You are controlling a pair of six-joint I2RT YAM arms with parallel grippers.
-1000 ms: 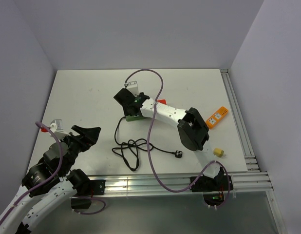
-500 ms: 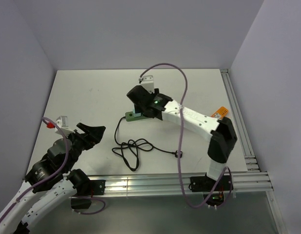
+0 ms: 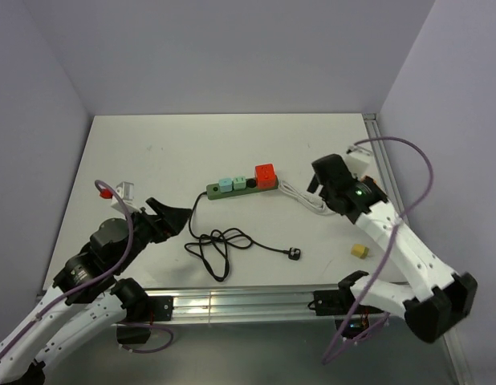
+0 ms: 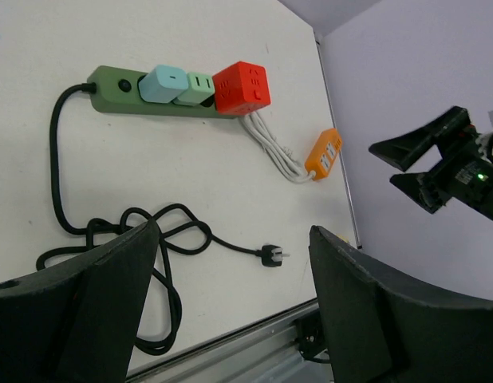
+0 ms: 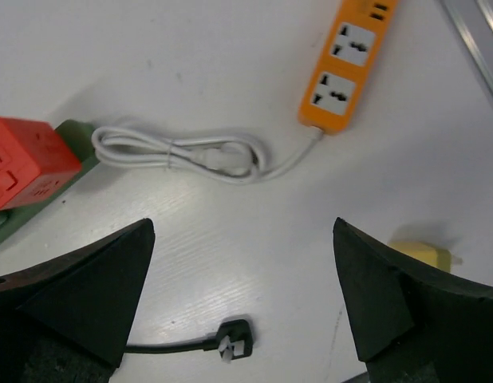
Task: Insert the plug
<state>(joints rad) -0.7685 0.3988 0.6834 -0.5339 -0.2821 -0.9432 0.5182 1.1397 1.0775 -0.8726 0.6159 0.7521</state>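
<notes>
While the black plug [image 3: 294, 254] lies loose on the desk [image 3: 152, 144] near the green power strip [image 3: 232, 191], left gripper [image 4: 234, 263] and right gripper [image 5: 240, 247] both hover released, empty.

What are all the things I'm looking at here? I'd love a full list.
table: one, white, under everything
rails: silver, the table's near and right edges
power strip: one, green, mid-table
teal adapter: one, teal, on the strip
green adapter: one, pale green, beside the teal one
cube adapter: one, red, at the strip's right end
white cord: one, bundled, between cube and orange block
extension block: one, orange, right side
black cable: one, looped, near the front edge
plug: one, black, lying loose at the cable's end
small block: one, yellow, front right
left gripper: black, open, empty
right gripper: black, open, empty
</notes>
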